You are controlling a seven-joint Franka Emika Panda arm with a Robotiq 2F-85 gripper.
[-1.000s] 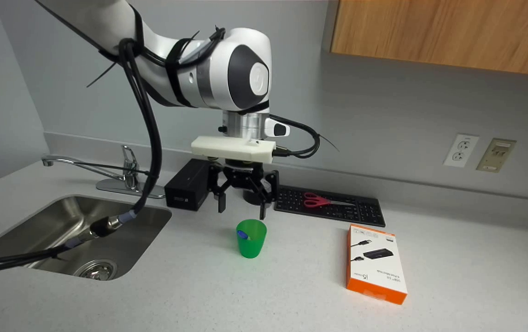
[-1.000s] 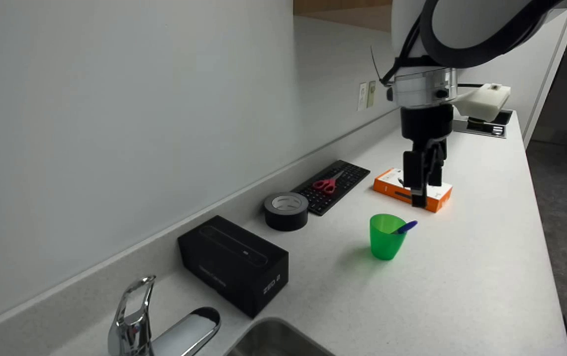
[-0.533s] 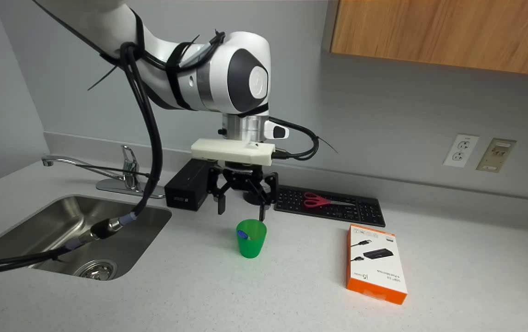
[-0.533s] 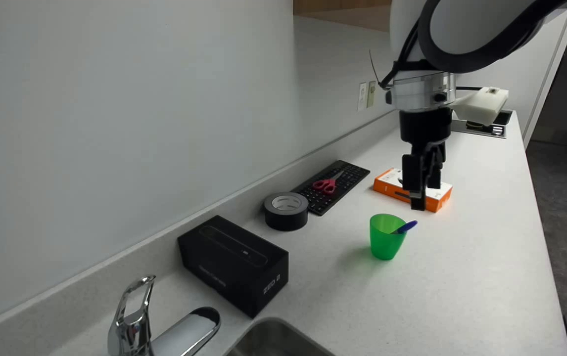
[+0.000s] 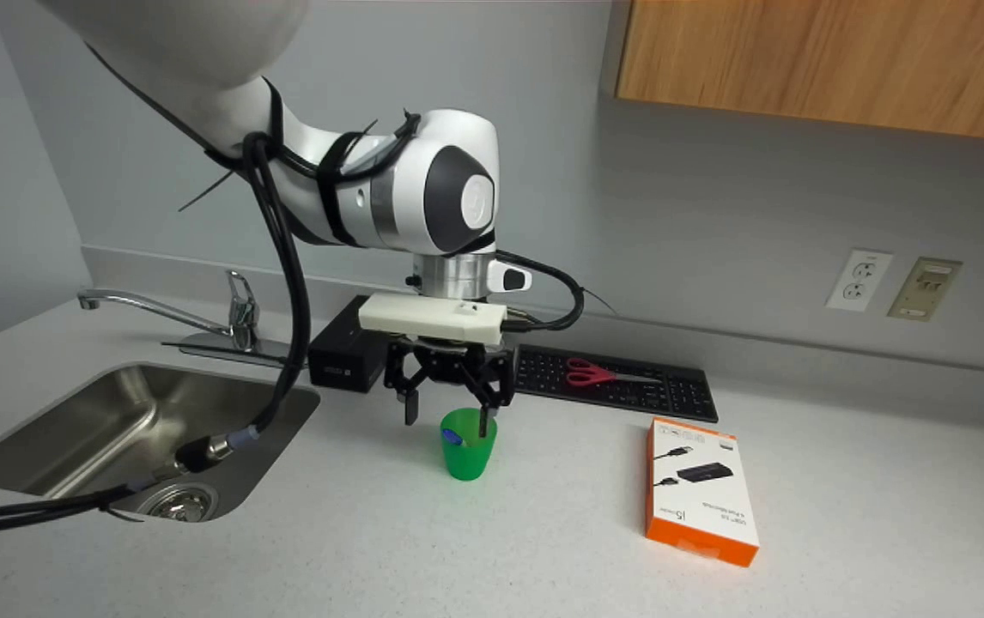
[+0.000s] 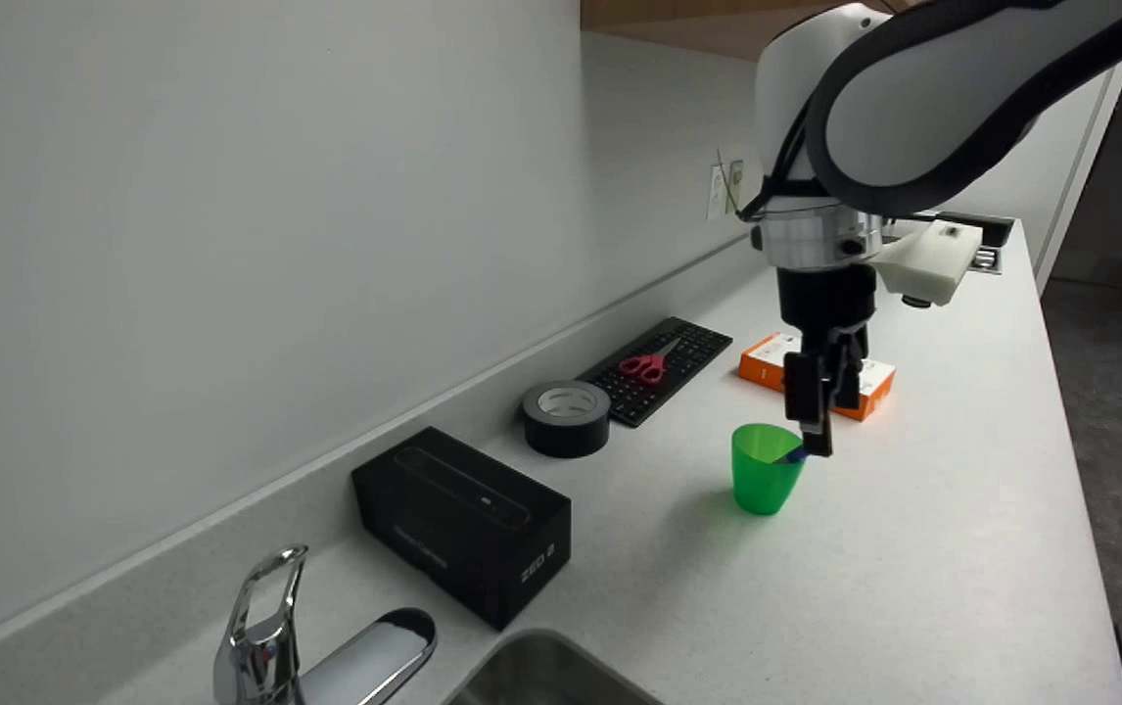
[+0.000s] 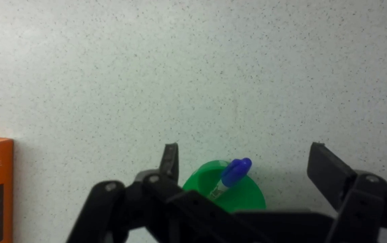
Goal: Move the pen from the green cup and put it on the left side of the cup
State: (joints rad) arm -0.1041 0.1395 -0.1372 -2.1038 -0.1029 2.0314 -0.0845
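While my claw [image 5: 447,421] hangs with 2 jaws apart, the wrist view puts the blue-capped pen [image 7: 234,172] between them, leaning right in the green cup [image 5: 468,461] below.

In an exterior view, gripper [image 5: 447,415] hangs w/ jaws spread & pointing down, one jaw overlapping the upright green cup [image 5: 468,462]; contact unclear. Blue pen [image 5: 452,437] leans in cup. Behind: kbd [image 5: 621,396] w/ red scissors [image 5: 602,375] on it, plus blk box [image 5: 342,356] partly hidden by gripper. Orange/wht box [image 5: 698,496] lies flat on counter [image 5: 543,532], well apart from cup. Sink [image 5: 110,429] & faucet [image 5: 243,326] are opp. side, cable [image 5: 299,309] hanging in front of sink. Outlet [image 5: 860,280] & beige plate [image 5: 926,289] on wall [image 5: 715,223], cabinet [image 5: 835,64] above.
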